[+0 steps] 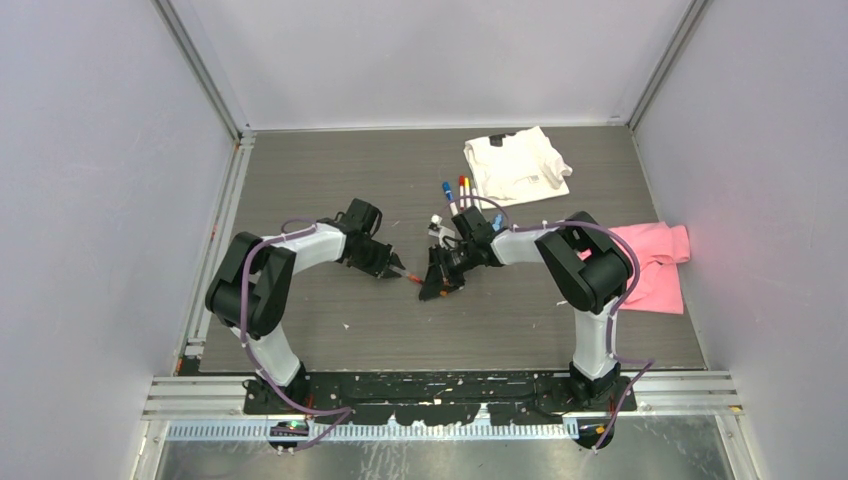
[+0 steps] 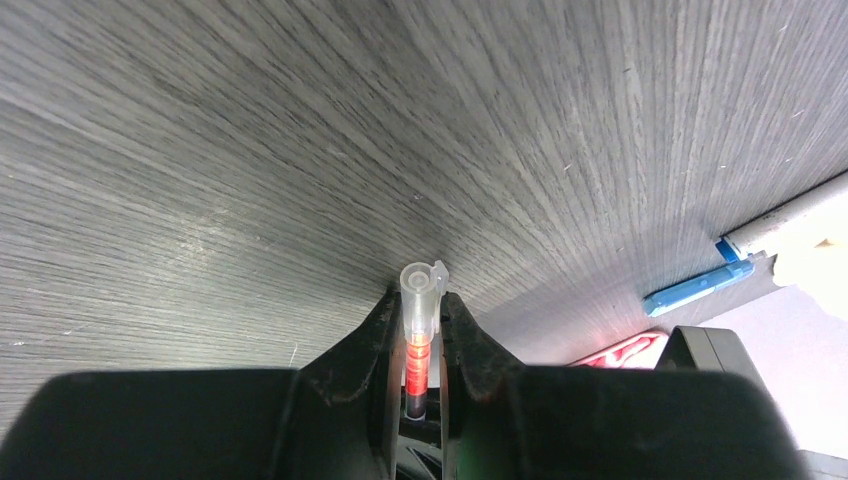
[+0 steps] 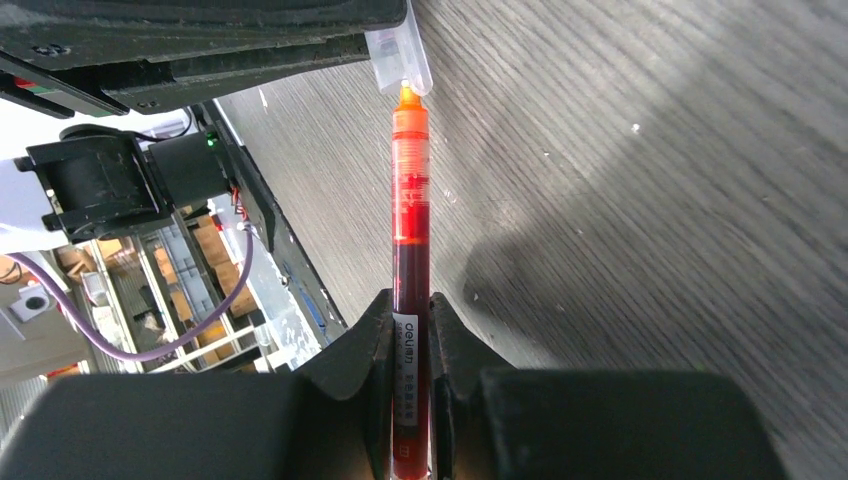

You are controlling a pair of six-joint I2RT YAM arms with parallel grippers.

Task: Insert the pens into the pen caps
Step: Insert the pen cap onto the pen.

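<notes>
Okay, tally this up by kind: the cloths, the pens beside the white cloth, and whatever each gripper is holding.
Cloths: 2, white cloth and pink cloth
Pens beside the white cloth: 3
Red pen in right gripper: 1
Clear cap in left gripper: 1
Total: 7

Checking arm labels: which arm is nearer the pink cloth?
Right. The right arm stands beside the pink cloth, its elbow overlapping it in the top view; the left arm is far off on the opposite side.

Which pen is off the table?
The slim dark-red plastic pen in the jaws of the right gripper; the white-barrelled pens lie beside the white cloth.
</notes>
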